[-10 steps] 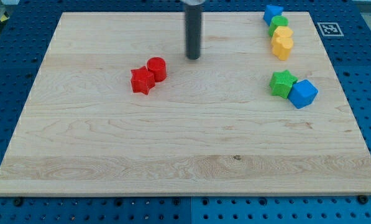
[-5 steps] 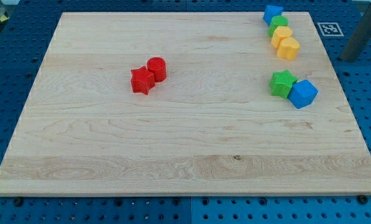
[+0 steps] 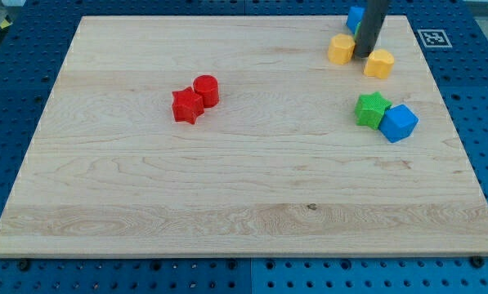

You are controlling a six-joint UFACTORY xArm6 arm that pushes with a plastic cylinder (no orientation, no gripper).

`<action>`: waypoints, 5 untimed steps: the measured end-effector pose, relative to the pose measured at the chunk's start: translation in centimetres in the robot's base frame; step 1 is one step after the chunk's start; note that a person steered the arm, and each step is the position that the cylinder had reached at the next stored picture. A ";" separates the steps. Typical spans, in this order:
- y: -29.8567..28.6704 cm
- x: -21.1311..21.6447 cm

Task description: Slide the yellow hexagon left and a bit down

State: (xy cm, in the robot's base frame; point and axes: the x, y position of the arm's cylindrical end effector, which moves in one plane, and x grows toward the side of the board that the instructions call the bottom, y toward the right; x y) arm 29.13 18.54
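Note:
The yellow hexagon lies near the view's top right, just left of my rod. My tip rests on the board right beside the hexagon's right side, between it and a second yellow block to the lower right. A blue block shows partly behind the rod at the top edge. The green block that stood below it is hidden by the rod.
A green star touches a blue block at the right. A red star and a red cylinder touch left of centre. A printed marker sits off the board's top right corner.
The rod moved from the board's middle top to off the right edge, then back in at the top right. The yellow hexagon has shifted left out of the column of blocks.

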 end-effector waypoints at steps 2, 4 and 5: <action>-1.1 -1.5; -6.1 -1.5; -9.8 -1.6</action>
State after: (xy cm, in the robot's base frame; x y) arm 27.52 8.79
